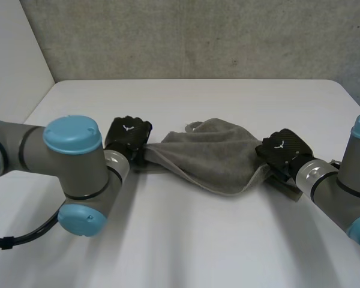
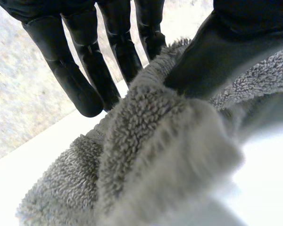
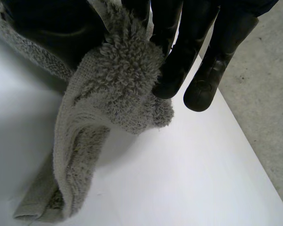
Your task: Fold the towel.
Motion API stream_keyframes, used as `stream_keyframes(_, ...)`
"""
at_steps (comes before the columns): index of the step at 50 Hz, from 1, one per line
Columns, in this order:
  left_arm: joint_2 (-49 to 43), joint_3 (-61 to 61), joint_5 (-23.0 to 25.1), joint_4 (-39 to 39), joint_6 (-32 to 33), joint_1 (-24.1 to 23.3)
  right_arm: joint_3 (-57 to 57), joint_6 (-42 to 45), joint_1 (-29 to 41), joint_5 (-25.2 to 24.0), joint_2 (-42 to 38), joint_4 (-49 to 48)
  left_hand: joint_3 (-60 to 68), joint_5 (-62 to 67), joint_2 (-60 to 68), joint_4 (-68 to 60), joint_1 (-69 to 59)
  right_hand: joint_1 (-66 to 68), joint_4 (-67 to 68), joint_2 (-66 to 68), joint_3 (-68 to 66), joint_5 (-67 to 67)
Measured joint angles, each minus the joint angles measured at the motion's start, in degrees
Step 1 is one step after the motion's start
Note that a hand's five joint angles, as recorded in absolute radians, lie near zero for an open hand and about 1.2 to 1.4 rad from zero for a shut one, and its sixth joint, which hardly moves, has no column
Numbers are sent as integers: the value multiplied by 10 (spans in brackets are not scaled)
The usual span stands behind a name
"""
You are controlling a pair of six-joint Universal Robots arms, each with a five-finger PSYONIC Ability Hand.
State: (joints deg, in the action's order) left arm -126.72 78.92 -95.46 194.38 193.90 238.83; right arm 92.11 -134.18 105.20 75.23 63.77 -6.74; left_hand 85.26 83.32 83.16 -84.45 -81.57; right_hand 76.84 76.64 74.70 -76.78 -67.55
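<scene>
Towel (image 1: pixel 210 159), grey and bunched, is strung between the two hands over the middle of the white table (image 1: pixel 186 240). The left hand (image 1: pixel 127 139) is at the towel's left end. In the left wrist view its thumb (image 2: pixel 217 52) presses a thick fold of the pile (image 2: pixel 155 155) toward nearly straight fingers (image 2: pixel 75 80), pinching it. The right hand (image 1: pixel 281 150) is at the towel's right end. In the right wrist view its fingers (image 3: pixel 179 61) nip a rolled edge (image 3: pixel 118 80), and the loose cloth below them trails onto the table.

one towel (image 1: pixel 211 157), two hands (image 1: pixel 128 135) (image 1: pixel 283 149), one table (image 1: pixel 198 246)
</scene>
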Motion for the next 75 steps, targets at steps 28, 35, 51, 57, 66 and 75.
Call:
stream_keyframes(28, 155, 38, 53, -31, 9, 61, -219, 15, -26, -32, 98, 353, 32, 21, 12, -26, -8, 0, 5, 0, 0, 0)
stream_keyframes(35, 56, -68, 69, -62, 50, 68, -334, 62, -3, -17, -17, 377, 33, 21, 15, -28, -8, 0, 5, 0, 0, 0)
stream_keyframes(51, 33, -224, 68, 158, 78, 93, -378, 64, 32, 38, -52, -125, 34, 21, 15, -29, -8, 0, 5, 14, 0, 0)
stream_keyframes(57, 70, -156, 80, 175, 45, 98, -282, 54, 32, 33, 1, -147, 34, 27, 21, -29, -8, 0, 5, 14, 0, 0)
stream_keyframes(66, 66, -37, 94, 133, 42, 101, -214, 51, 33, 3, 6, -7, 35, 27, 23, -29, -8, 3, 5, 14, 0, -2)
stream_keyframes(75, 43, 61, 96, 87, 53, 117, -147, 50, 25, -27, -32, 91, 35, 27, 23, -29, -8, 3, 5, 14, 0, -2)
